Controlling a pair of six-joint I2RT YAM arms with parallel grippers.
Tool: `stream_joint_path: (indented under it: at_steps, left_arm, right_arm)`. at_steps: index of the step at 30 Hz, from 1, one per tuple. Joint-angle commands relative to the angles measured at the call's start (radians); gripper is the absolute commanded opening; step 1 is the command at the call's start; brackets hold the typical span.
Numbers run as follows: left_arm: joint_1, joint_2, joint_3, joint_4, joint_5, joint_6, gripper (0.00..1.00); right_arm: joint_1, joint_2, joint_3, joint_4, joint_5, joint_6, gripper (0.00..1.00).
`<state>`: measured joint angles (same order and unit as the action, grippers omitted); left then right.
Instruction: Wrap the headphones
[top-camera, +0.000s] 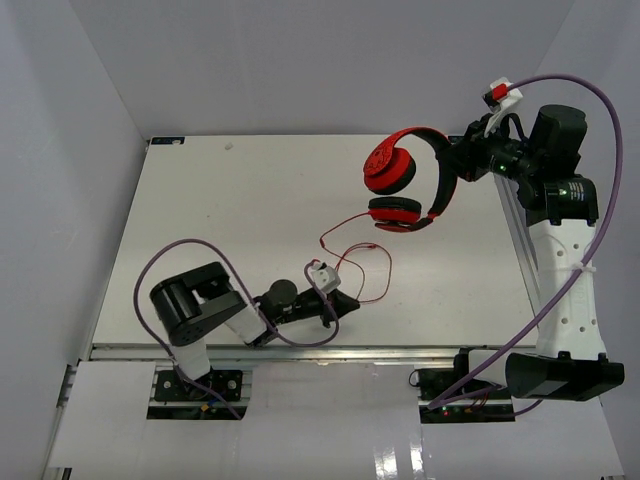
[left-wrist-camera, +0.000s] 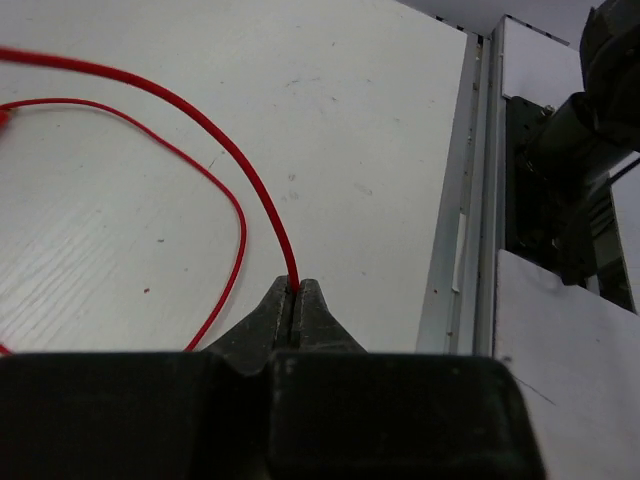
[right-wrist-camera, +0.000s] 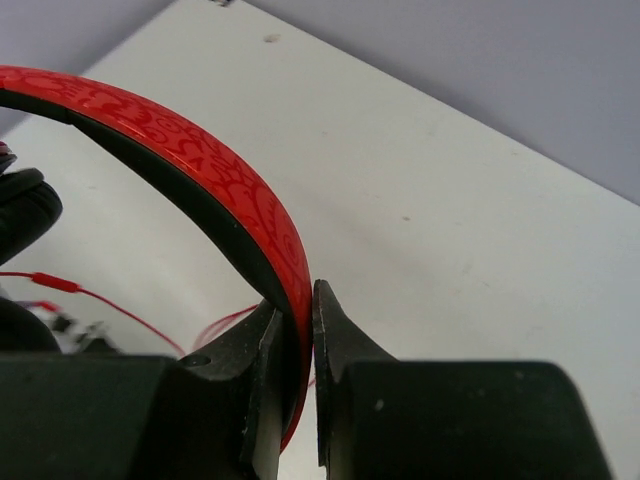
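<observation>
the headphones are at the far right of the bench, held up by the right tool. its two fingers are closed on the headband, one on the red patterned outer face and one on the black inner face, near the middle of the arc. from above, the band curves left from that grip, and the two red cups with black pads sit one above the other in the picture, their pads turned toward each other. whether the lower cup touches the bench i cannot tell.

the thin red cable drops from the lower cup and lies on the bench in loose loops toward the near edge. the left tool is shut tight on one strand of it, just inside the near edge of the bench, with the strand rising straight out from between the fingertips. a second strand curves past just left of the tool, untouched by it.

the left arm lies low along the near edge, reaching right. a purple cable loops over it, and another arcs high over the right arm, which stands beside the right edge of the bench. a metal rail runs along that right edge. white walls close in the left, far and right sides.
</observation>
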<state>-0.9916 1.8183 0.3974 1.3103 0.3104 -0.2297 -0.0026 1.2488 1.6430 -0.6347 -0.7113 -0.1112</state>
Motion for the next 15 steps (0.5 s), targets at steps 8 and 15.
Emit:
stream_joint_path:
  at_steps: [8,15]
  left_arm:
    - [-0.007,-0.795,0.226,-1.197,-0.063,0.065,0.00]
    - [-0.028,-0.692,0.603,-1.864,-0.197,0.171,0.00]
  right_arm:
    - [0.192,-0.157,-0.361,0.207,0.779,-0.413,0.08]
    - [0.364,-0.153,-0.509,0.309,1.001,-0.577,0.08]
